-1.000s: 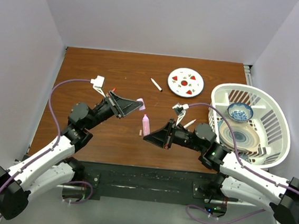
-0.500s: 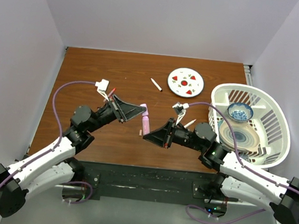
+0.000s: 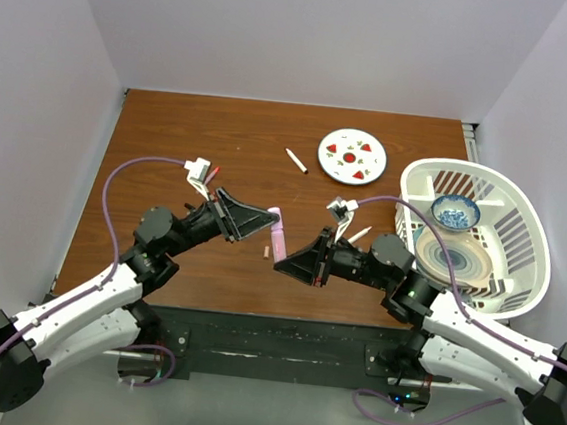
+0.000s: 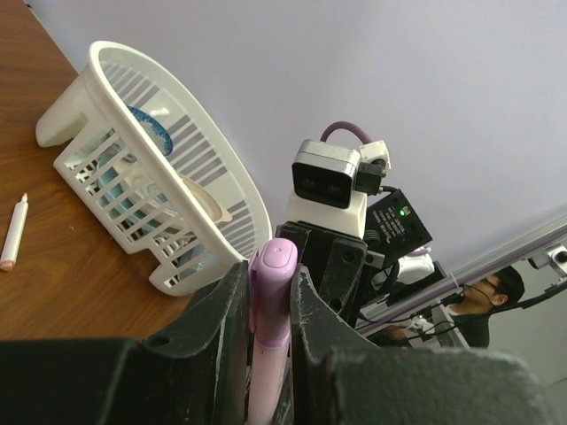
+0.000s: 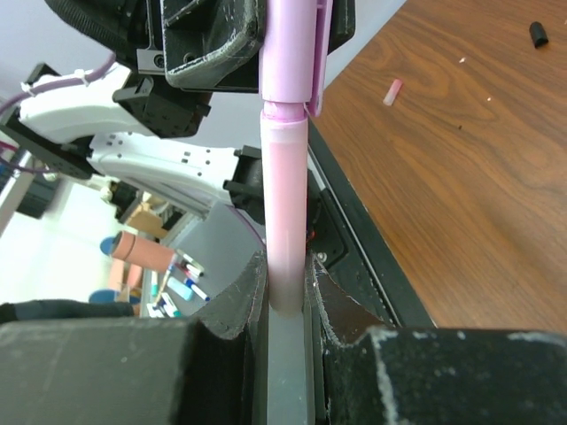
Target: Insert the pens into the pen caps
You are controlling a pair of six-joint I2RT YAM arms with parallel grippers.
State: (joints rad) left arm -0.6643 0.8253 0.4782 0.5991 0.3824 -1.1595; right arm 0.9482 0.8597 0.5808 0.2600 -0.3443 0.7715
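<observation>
From the top, the left claw [image 3: 267, 215] and the right claw [image 3: 282, 261] meet over the middle of the brown surface [image 3: 170, 141]. The pink marker [image 3: 278, 238] is held between them, up off the wood, so each claw can push from its own end. A tiny cap [image 3: 264, 253] lies on the wood just beside it. A thin white pen [image 3: 295, 160] lies near the plate [image 3: 352, 155]. I think these two wait for their turn.

In the left wrist view, the left claw is closed on the purple-pink cap [image 4: 271, 297]. It grips the cap by its sides, so the open end can face the other arm. The white basket [image 4: 133, 168] stands behind, with a second white pen [image 4: 13, 232] on the wood near it.

In the right wrist view, the right claw is closed tight on the marker's body. The body runs straight out from the fingers and up into the cap. Keeping both in one line lets the pen slide in straight. A thin ring shows at the join, so I think a little more push may be needed.
</observation>
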